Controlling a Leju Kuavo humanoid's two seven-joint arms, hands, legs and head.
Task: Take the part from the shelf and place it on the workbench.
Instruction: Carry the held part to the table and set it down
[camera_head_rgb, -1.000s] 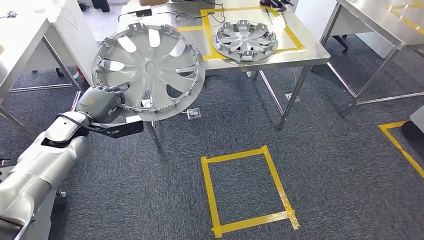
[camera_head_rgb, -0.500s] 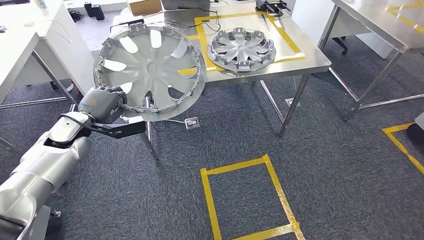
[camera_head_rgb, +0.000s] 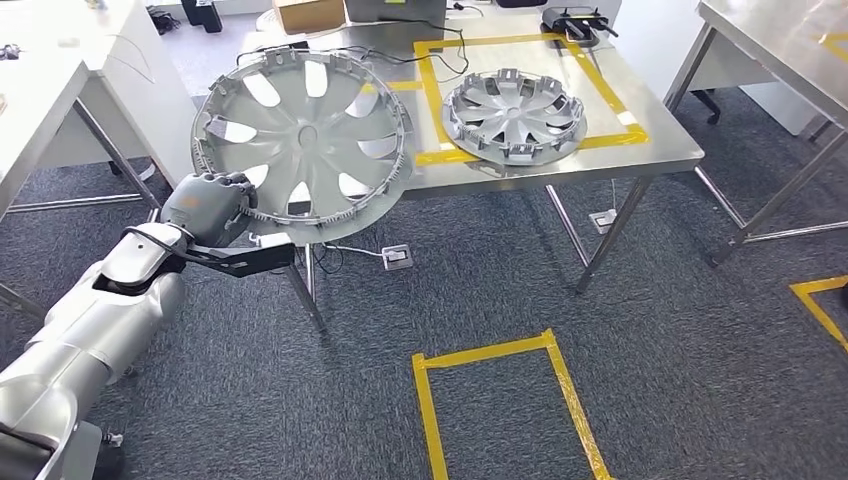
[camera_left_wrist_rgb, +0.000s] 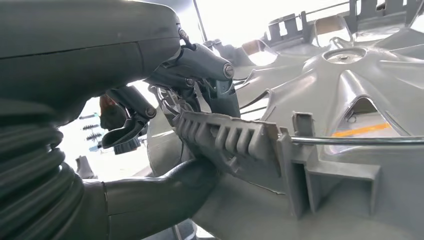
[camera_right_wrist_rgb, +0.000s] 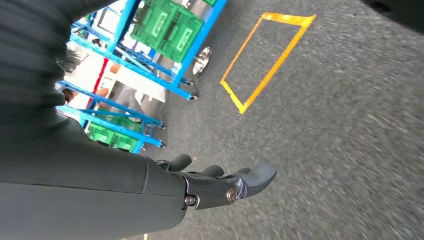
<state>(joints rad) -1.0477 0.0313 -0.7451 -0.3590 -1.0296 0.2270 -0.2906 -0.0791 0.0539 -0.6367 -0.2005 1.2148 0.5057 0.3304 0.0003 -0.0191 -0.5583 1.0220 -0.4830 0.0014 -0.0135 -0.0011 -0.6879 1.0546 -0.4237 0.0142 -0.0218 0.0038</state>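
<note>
Floor: grey carpet (camera_head_rgb: 680, 330) is covering the room, with a rectangle of yellow tape (camera_head_rgb: 500, 400) lying on it in front of the robot.
Workbench: a stainless steel table on thin metal legs (camera_head_rgb: 660, 135) is standing ahead, with a square outline of yellow tape (camera_head_rgb: 430, 95) stuck on its top and black cables (camera_head_rgb: 440, 45) trailing across its far side.
Part on bench: a silver plastic wheel cover with curved spokes (camera_head_rgb: 514, 113) is lying flat inside the taped square.
Held part: a second, larger-looking silver wheel cover with clips around its rim (camera_head_rgb: 302, 135) is being held up on edge, tilted, in front of the near left corner of the workbench and above the carpet, not resting on the table.
Left hand: the grey left hand (camera_head_rgb: 205, 208) is gripping the lower rim of the held cover; the wrist view is showing its dark fingers (camera_left_wrist_rgb: 200, 65) and thumb clamping a ribbed clip on the rim.
Right hand: the right hand (camera_right_wrist_rgb: 220, 182) is hanging over the carpet, its fingers slightly curled and apart, holding nothing.
Background: blue metal shelving carrying green plastic crates (camera_right_wrist_rgb: 172, 25) is standing behind the right hand.
</note>
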